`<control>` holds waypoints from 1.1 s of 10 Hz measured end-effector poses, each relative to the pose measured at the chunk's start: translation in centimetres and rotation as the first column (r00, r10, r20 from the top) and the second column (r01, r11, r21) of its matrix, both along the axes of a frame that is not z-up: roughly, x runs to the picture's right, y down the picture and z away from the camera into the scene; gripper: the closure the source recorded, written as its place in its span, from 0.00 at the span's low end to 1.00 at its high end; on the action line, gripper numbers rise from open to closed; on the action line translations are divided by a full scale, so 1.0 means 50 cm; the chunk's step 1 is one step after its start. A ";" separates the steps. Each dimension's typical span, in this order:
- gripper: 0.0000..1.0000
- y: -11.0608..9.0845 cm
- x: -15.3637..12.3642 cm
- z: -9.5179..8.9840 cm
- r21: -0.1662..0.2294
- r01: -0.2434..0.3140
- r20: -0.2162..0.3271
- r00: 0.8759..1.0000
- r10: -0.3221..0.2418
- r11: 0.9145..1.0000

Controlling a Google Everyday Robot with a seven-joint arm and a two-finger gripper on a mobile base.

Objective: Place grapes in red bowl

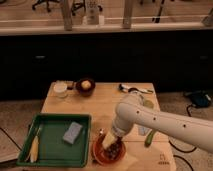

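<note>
Gripper sits low inside the red bowl near the table's front edge, over the grapes; I cannot tell its grip state, so a clamped lift could drag the grapes out or tip the bowl.

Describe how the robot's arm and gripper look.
The arm is a smooth, cream-white rounded shell with a bulbous elbow and small dark dots along it; no loose cables show. The gripper, down over the red bowl, is pale too.
</note>
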State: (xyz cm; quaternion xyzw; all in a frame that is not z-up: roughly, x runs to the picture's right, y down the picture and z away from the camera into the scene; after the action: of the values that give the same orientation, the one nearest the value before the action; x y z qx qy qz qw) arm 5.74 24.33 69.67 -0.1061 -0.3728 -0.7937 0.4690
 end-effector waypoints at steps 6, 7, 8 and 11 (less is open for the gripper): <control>0.20 -0.009 -0.006 0.000 0.003 0.000 0.004 1.000 0.000 1.000; 0.20 -0.009 -0.006 -0.001 0.003 0.000 0.004 1.000 0.000 1.000; 0.20 -0.009 -0.006 0.000 0.003 0.000 0.004 1.000 0.000 1.000; 0.20 -0.009 -0.006 0.000 0.003 0.000 0.004 1.000 0.000 1.000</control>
State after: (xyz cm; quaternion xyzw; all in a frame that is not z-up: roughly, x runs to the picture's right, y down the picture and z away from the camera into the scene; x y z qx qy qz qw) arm 5.44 23.88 69.65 -0.1039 -0.3724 -0.7945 0.4684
